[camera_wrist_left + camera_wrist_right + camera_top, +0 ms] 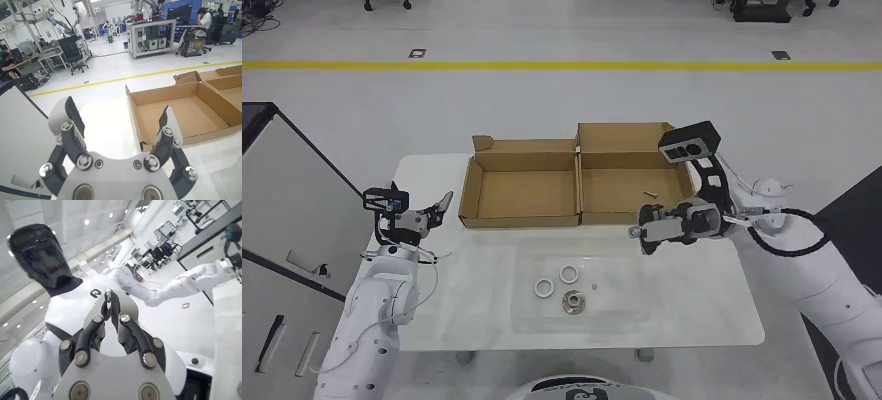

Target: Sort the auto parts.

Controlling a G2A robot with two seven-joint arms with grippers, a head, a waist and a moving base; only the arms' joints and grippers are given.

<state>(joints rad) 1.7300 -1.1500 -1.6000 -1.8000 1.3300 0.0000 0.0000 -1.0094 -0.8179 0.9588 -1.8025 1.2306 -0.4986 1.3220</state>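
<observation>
My right gripper is shut on a small metal screw, whose head sticks out past the fingertips. It hangs above the table just in front of the right cardboard box. My left gripper stands open and empty at the table's left side, facing the left cardboard box. On the table's middle lie two white rings, a metal bushing and a tiny part. Another small part lies inside the right box.
The two open boxes stand side by side at the table's back edge. A grey cabinet stands left of the table.
</observation>
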